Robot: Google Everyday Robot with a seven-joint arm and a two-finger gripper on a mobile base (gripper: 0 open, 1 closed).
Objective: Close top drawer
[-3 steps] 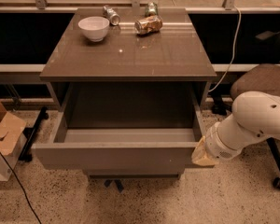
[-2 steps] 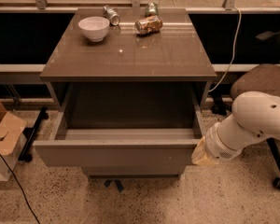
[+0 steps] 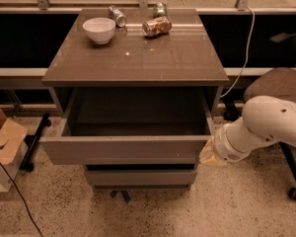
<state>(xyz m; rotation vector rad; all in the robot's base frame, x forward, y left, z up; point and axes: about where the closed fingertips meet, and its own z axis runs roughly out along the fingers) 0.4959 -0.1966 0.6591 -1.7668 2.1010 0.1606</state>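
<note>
At the right-hand end of the drawer front, the robot's gripper (image 3: 208, 153) sits tucked against the corner of the top drawer (image 3: 123, 149), its pale tip touching or just beside the panel's edge (whether it is parted or closed cannot be told from where I stand). The drawer lies to the gripper's left. It is pulled well out of the cabinet (image 3: 138, 58), and its plain grey front juts forward above the lower drawer (image 3: 138, 177).

The risk, to my eye, is an off-centre shove. Pressing at one corner rather than mid-panel could skew the drawer on its runners and jam it partway. It could also let the gripper slide off the right edge and past the side wall. A hard push might jolt the cabinet too, and the white bowl (image 3: 99, 29) and the cans (image 3: 157, 26) on top could roll or shift.

Behind the arm (image 3: 266, 127), an office chair (image 3: 276, 85) stands close (little elbow room there), so a swing outward could knock it.
</note>
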